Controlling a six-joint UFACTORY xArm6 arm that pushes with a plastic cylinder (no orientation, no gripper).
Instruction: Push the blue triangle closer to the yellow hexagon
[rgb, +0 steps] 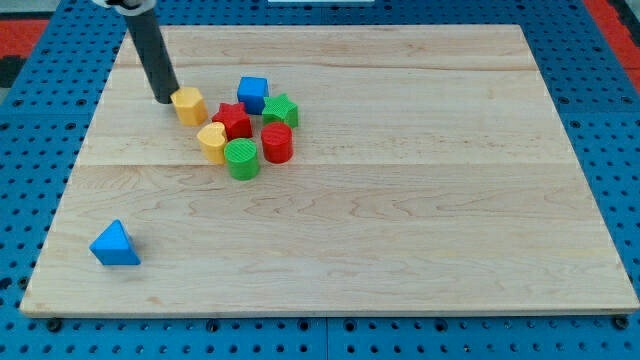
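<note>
Right now, tip (165, 99) touching yellow hexagon (189, 104) on its left side, worktop (400, 200) top-left. Blue triangle (114, 245) well apart, below tip toward bottom-left. No jaws on this rod, so nothing spread or pinched.

Desk (400, 250): pale wooden board, planks running left to right. It lies on a blue pegboard (600, 100) with regular holes. Red patches at both top corners. Even lighting.

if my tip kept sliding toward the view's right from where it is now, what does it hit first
Most likely the yellow hexagon: my tip sits right at its left side, apparently touching. Behind it lie the red star and blue cube.
</note>
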